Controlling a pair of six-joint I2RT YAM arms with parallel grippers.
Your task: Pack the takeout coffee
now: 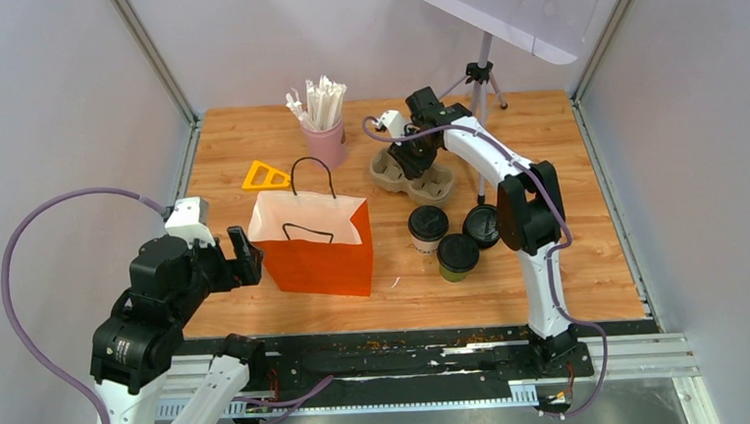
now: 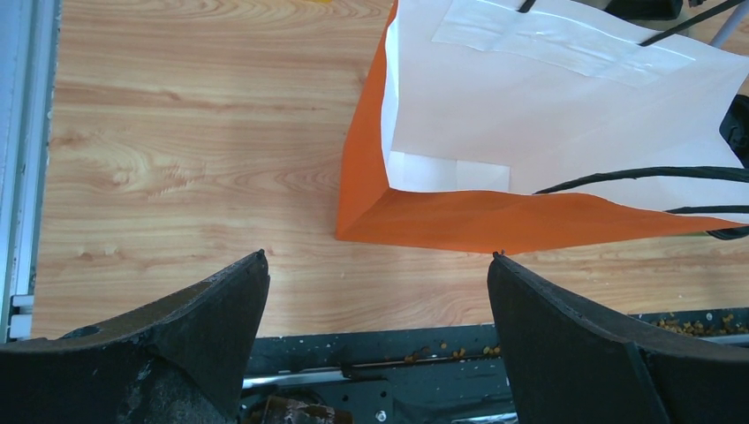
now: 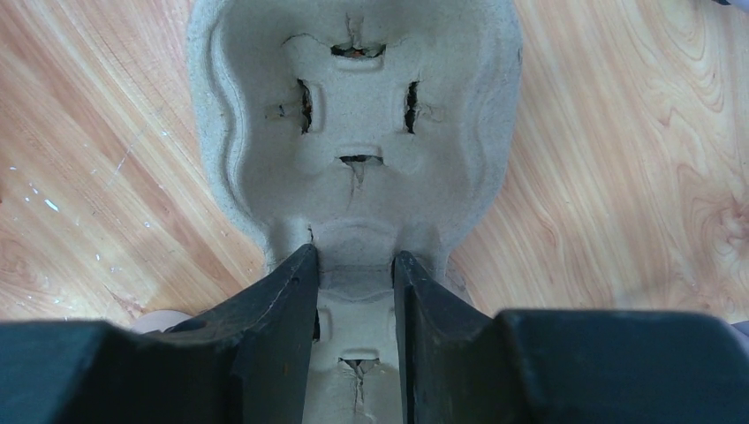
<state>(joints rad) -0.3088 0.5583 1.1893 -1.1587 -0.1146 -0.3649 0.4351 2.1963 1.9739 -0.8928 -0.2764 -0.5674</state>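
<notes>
Two takeout coffee cups with black lids stand right of centre: a whitish one [image 1: 427, 228] and an olive-green one [image 1: 457, 256]. My right gripper [image 1: 412, 157] is farther back, down on a grey pulp cup carrier [image 1: 435, 181]. In the right wrist view its fingers [image 3: 353, 256] pinch the narrow middle of the carrier [image 3: 353, 97] from both sides. The orange paper bag [image 1: 314, 243] stands open at centre left. My left gripper [image 1: 246, 257] hovers open just left of it, nothing between its fingers [image 2: 378, 256], with the bag's corner [image 2: 495, 221] just ahead.
A bare black lid [image 1: 481, 225] lies beside the cups, against the right arm. A pink cup of white sticks [image 1: 325, 141] and a yellow triangle [image 1: 265, 175] sit at the back. A tripod [image 1: 481, 78] stands at the back right. Walls enclose the table.
</notes>
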